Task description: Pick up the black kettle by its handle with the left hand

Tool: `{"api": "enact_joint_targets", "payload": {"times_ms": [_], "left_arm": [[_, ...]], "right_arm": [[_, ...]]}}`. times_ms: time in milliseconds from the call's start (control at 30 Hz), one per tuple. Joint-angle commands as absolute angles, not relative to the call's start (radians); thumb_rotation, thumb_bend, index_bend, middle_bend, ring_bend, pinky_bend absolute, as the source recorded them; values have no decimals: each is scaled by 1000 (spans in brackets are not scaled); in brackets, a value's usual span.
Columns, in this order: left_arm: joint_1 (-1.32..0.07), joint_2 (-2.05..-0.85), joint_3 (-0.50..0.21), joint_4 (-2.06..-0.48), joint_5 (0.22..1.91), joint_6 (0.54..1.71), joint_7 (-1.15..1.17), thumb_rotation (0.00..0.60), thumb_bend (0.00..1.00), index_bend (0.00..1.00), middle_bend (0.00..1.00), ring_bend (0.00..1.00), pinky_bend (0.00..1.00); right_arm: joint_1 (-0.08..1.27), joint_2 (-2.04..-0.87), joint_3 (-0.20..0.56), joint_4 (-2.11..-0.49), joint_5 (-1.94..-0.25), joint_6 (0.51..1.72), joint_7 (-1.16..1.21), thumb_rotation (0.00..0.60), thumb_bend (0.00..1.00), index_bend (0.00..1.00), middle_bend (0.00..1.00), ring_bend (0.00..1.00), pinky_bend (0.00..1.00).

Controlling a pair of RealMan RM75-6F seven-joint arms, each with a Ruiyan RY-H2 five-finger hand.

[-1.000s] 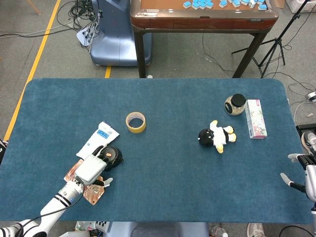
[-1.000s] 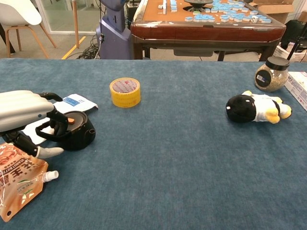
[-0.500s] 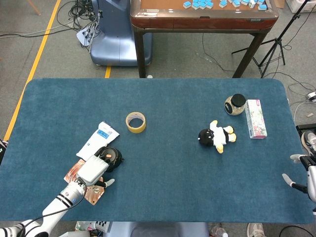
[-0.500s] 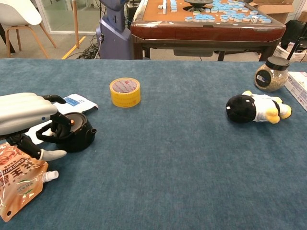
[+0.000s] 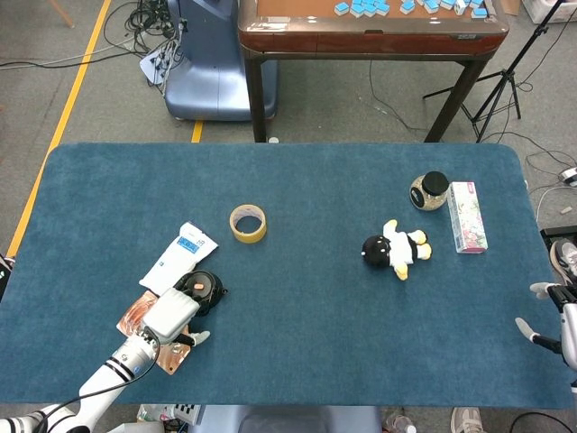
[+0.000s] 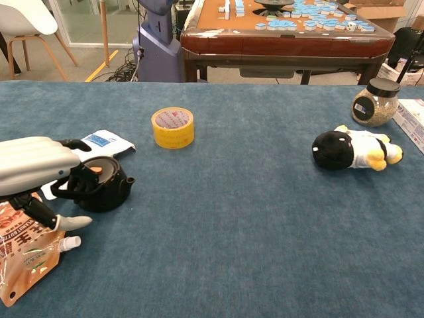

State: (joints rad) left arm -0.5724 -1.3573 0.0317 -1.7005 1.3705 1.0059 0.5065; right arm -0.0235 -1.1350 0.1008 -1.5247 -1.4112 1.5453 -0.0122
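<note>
The black kettle (image 5: 204, 290) (image 6: 103, 189) sits on the blue table near its front left, lid up, spout pointing right. My left hand (image 5: 168, 315) (image 6: 34, 164) is on its left side, with its fingers curled around the kettle's handle (image 6: 64, 187) and the thumb spread out below. The kettle looks to be still resting on the cloth. My right hand (image 5: 561, 321) hangs off the table's right edge with its fingers apart, holding nothing; the chest view does not show it.
A white packet (image 5: 178, 256) (image 6: 101, 140) lies just behind the kettle and an orange spouted pouch (image 5: 153, 341) (image 6: 25, 255) under my left arm. Further off are a yellow tape roll (image 5: 247, 223) (image 6: 173, 127), a penguin plush (image 5: 395, 249) (image 6: 354, 149), a jar (image 5: 430, 190) (image 6: 375, 101) and a box (image 5: 467, 216).
My left hand has hardly moved. The kettle has turned slightly, so its spout now shows on the right.
</note>
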Motion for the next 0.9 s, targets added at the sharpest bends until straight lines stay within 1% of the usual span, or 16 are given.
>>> {"api": "enact_joint_targets", "payload": {"times_ms": [33,167,333,433,533,667,833,900], "left_arm": [[-572,-1359,35,-1701,1372,1004,506,314,262,506,522,446,44],[-571,-1360,39,-1703,1377,1004,507,305,262,518,543,463,44],[-570,-1363,45,-1703,1381,999,497,294,262,564,597,509,41],[-572,-1363,46,-1705,1374,987,493,289,262,603,649,559,33],[-575,-1362,44,-1707,1368,982,493,282,262,617,663,570,33],[-580,-1361,41,-1710,1360,974,491,249,262,652,716,614,33],[-584,-1360,34,-1712,1351,966,470,232,261,712,782,668,33],[-585,-1361,31,-1710,1353,966,454,217,255,745,818,699,33]], "right_arm": [[-25,-1135,101,-1525,-1411,1547,-12,600,173,382,438,330,290],[-26,-1135,101,-1526,-1410,1548,-12,600,173,381,438,330,290],[-29,-1137,101,-1523,-1408,1549,-9,600,173,381,438,330,290],[-30,-1138,101,-1521,-1407,1549,-7,600,173,381,438,330,290],[-31,-1138,102,-1519,-1405,1550,-5,600,173,381,438,330,290],[-32,-1139,103,-1518,-1404,1551,-3,600,174,382,437,330,290],[-33,-1141,106,-1514,-1402,1552,-2,600,173,381,438,330,290],[-34,-1142,107,-1513,-1400,1554,-1,600,173,381,438,330,290]]}}
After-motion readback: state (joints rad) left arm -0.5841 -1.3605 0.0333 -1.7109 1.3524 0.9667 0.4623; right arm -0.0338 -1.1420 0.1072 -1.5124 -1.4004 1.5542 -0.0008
